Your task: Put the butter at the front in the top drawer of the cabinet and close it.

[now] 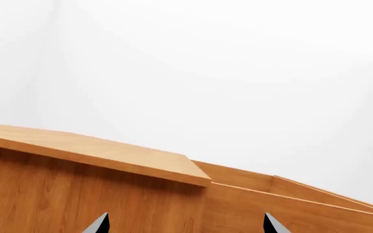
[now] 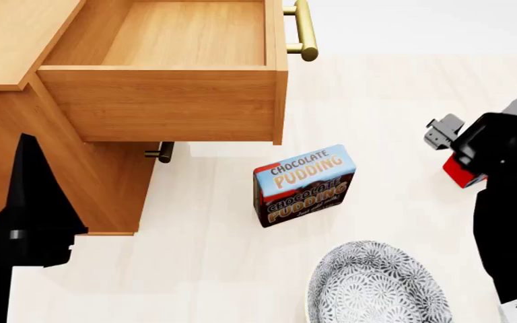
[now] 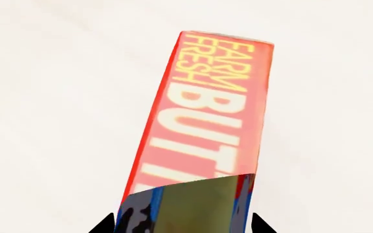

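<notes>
Overhead, head view: cabinet (image 2: 16,40) fills the 10 to 11 o'clock area. Top drawer (image 2: 164,101) stands pulled out, interior bare wood, brass handle (image 2: 301,30) at 12 to 1 o'clock. Lower drawer handle (image 2: 161,152) peeks out beneath the open drawer's front, that drawer pushed in.

Chocolate pudding box (image 2: 303,185) sits on the pale floor near centre, just below the open drawer's front corner, apart from it. Patterned grey bowl (image 2: 380,286) at 5 o'clock, near the pudding box but not touching.

Right gripper (image 2: 460,158) at 3 o'clock, well apart from the drawer. A red edge of the butter (image 2: 462,176) shows under it. Right wrist view: butter box (image 3: 209,111), red with "FARM FRESH BUTT..." lettering, sits between the 2 dark fingertips (image 3: 102,225), which clamp its near end. The box is held off the pale surface behind it.

Left arm (image 2: 25,222) hangs at 8 o'clock beside the cabinet's side. Left wrist view: the left gripper (image 1: 186,224) shows 2 fingertips (image 1: 99,224) spread wide with nothing between them, facing the cabinet's wood side and top edge (image 1: 109,155).
</notes>
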### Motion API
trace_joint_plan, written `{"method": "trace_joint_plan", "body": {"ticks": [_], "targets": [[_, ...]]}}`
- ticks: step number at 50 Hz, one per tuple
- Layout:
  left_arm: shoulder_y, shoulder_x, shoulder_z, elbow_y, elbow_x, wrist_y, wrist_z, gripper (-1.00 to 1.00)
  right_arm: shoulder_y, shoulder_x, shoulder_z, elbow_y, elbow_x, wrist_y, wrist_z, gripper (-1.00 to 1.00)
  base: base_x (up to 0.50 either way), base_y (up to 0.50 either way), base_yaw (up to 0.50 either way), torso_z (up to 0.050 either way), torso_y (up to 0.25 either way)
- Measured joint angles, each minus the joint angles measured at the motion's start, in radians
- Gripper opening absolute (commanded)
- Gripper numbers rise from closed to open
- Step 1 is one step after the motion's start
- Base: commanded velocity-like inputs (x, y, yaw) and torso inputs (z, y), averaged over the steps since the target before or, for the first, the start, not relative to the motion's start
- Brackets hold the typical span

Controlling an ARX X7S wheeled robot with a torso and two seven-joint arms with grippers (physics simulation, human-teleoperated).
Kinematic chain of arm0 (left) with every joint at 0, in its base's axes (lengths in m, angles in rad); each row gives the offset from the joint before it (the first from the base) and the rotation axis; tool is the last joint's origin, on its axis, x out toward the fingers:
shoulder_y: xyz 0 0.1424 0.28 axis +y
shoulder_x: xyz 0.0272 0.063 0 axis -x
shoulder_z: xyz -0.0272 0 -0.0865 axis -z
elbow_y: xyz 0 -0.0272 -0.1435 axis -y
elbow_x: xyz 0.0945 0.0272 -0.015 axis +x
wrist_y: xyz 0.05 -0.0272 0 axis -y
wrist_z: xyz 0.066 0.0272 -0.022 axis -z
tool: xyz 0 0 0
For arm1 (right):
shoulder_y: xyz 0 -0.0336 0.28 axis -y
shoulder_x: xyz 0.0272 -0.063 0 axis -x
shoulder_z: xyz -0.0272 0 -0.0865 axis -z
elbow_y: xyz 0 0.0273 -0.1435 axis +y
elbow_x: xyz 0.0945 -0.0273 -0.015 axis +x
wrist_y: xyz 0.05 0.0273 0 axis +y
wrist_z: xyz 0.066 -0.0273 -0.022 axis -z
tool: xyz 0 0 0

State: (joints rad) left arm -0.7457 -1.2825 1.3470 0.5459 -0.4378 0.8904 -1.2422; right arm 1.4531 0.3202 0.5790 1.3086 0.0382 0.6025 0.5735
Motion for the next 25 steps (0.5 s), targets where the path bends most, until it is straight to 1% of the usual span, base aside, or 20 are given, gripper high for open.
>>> {"method": "trace_joint_plan", "body": {"ticks": [8, 9, 25], "targets": [[0.003, 0.004, -0.003, -0.004, -0.004, -0.004, 0.003, 1.0, -0.009, -0.005, 0.019, 0.0, -0.017, 0.001, -0.005, 1.0, 0.0, 0.0, 0.0, 0.0, 0.0], [0.004, 0.004, -0.003, -0.005, -0.005, -0.005, 0.004, 1.0, -0.01, -0.006, 0.02, 0.0, -0.019, 0.001, -0.006, -1.0, 0.0, 0.0, 0.0, 0.0, 0.0], [0.012, 0.011, -0.009, -0.014, -0.012, -0.006, 0.011, 1.0, -0.01, -0.009, 0.022, 0.0, -0.055, 0.005, 0.002, -1.0, 0.0, 0.0, 0.0, 0.0, 0.0]]}}
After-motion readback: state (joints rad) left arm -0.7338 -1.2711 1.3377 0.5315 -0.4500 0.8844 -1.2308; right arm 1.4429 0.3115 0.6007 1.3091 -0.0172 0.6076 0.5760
